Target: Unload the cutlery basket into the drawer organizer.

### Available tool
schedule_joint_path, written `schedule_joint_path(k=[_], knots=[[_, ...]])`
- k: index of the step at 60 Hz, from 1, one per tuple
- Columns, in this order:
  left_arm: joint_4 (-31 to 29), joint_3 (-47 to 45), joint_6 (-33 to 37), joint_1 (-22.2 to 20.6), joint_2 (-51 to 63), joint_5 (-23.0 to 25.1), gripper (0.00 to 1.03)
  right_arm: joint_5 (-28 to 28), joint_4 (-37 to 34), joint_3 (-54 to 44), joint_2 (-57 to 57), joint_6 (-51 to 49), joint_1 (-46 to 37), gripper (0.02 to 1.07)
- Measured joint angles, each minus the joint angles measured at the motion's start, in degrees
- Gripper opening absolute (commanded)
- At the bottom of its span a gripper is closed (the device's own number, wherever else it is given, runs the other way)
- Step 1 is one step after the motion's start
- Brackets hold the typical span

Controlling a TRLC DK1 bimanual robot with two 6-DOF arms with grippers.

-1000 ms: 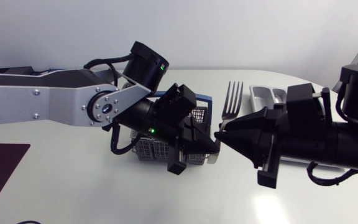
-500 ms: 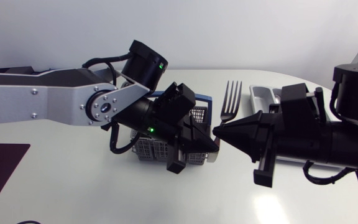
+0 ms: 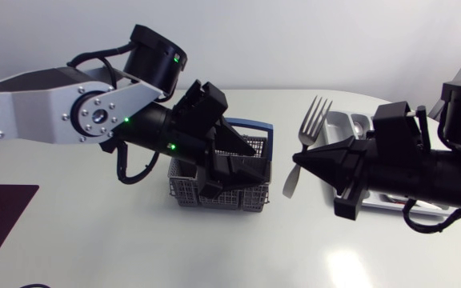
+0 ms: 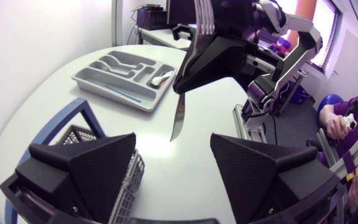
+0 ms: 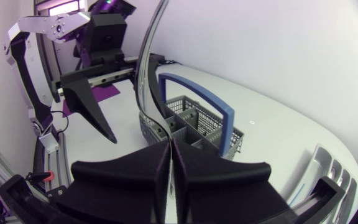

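Between the right gripper's (image 3: 301, 157) clamped jaws sat the fork (image 3: 311, 126), long axis 1-to-7 o'clock in head view, tines up. Drawer organizer (image 3: 336, 118) lay at 3 o'clock, right arm nearer. Left gripper (image 4: 173, 148) hung wide open over the cutlery basket (image 3: 186, 192). The left wrist view showed the organizer's compartments best; head view mostly hid them.

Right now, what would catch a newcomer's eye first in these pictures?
The shiny metal fork stands out first. It is held in mid-air, tines up, pinched in the black wedge-fingered right gripper, between the grey mesh basket with a blue handle and the grey compartment tray. The left gripper hangs open above the basket.
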Motion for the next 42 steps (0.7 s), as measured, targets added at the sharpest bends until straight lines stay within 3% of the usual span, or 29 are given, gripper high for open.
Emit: schedule_joint_path(k=[6, 15, 27, 42], knots=[[-0.4, 0.2, -0.2, 0.0, -1.3, -8.2, 0.96, 4.4, 0.0, 0.2, 0.0, 0.0, -2.6, 0.08], [-0.5, 0.2, -0.8, 1.4, -2.3, -16.5, 0.96, 11.4, 0.1, 2.2, 2.8, 0.0, -7.0, 0.08], [-0.4, -0.9, -1.3, 3.9, -6.3, -21.1, 0.96, 18.7, 0.7, 6.0, 9.8, 0.0, -15.3, 0.08], [-0.4, -3.9, -1.3, 3.6, -10.7, -25.9, 0.96, 30.3, 2.0, 13.4, 22.4, 0.0, -21.2, 0.08]])
